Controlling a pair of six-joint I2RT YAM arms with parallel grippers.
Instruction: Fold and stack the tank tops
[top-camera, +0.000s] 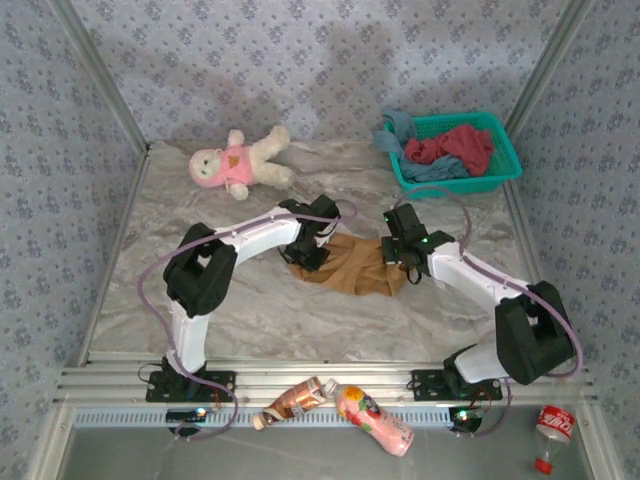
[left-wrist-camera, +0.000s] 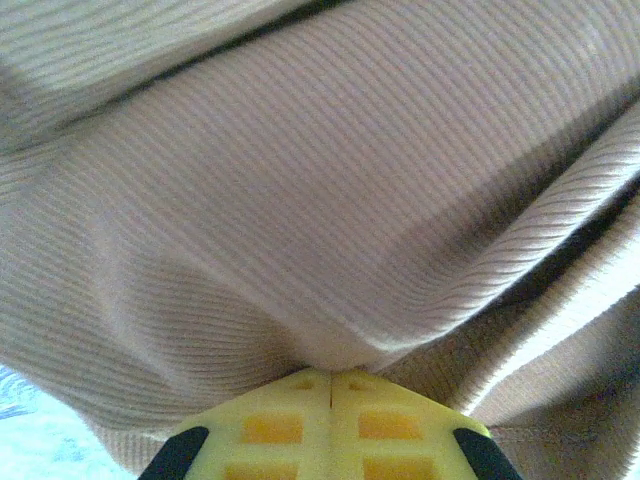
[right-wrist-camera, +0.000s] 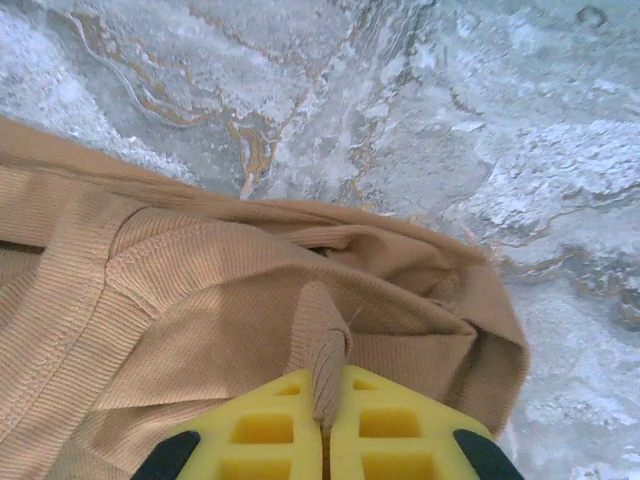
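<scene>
Blue floral-patterned walls (top-camera: 300, 60) on three sides; grey marbled tabletop (top-camera: 300, 320); metal rail (top-camera: 100, 380) along near edge.

A tank top (top-camera: 352, 268) lies bunched near the middle of the table (top-camera: 130, 270), between the two grippers. The left gripper (top-camera: 308, 252) pinches its left edge and the right gripper (top-camera: 398, 255) pinches its right edge. A basket (top-camera: 508, 150) stands at the far right corner. A second tank top (top-camera: 397, 132) hangs over the basket's left rim, and a third tank top (top-camera: 460, 145) is heaped inside beside it. A doll (top-camera: 238, 162) lies at the far left, behind the left gripper. In front of the table, between the arm bases, two bottles (top-camera: 295, 400) (top-camera: 376, 420) lie touching. A third bottle (top-camera: 552, 428) lies at the near right corner.
</scene>
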